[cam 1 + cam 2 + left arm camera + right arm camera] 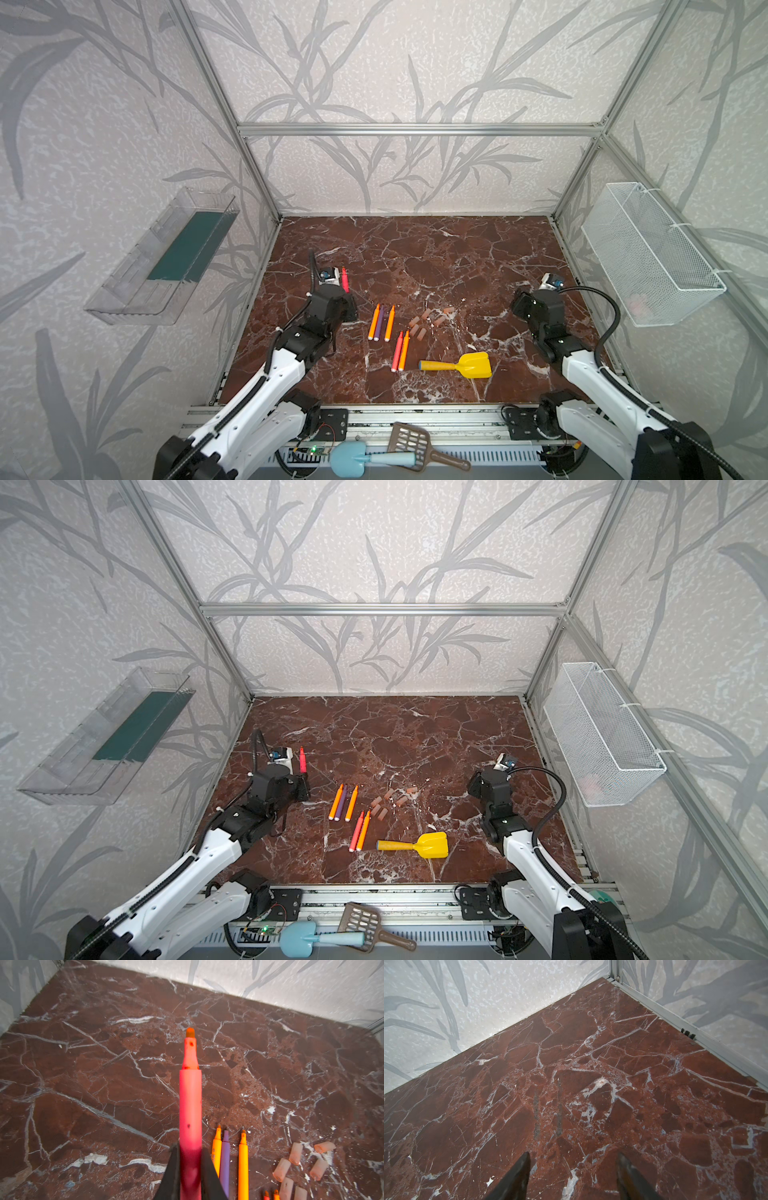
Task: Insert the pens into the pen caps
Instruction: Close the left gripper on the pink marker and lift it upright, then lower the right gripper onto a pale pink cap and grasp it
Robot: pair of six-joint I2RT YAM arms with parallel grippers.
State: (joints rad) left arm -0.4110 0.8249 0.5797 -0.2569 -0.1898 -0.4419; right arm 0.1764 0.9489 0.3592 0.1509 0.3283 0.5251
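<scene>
Right up at the lens, the left end effector [190,1148] has its two dark fingers clamped tight on a red-pink pen [190,1101]. The barrel is smooth and matte, with a stepped collar and a stubby tip pointing out over the worktop [93,1084]. In a top view that pen [344,279] sits at the left, well apart from the others.

Next out is a neat row of three pens [379,323] lying flat side by side: orange, purple, orange, white plugs toward the front. Just beside them, nearer the front edge, a pair of pens [400,351], red-pink and orange, lie close together, parallel. To their right are the pen caps [422,324], six short translucent pinkish-tan cylinders, scattered loose on their sides.

A yellow toy shovel [461,365] lies near the front, handle toward the pair. The right end effector [573,1159] shows tapered dark fingers standing well apart with nothing between them, over bare stone facing the far right corner.

The surface is glossy red-brown marble with white veins, and its back half is wide open. Aluminium rails [415,129] frame it. A wire basket [652,257] hangs on the right wall and a clear tray [137,282] on the left.
</scene>
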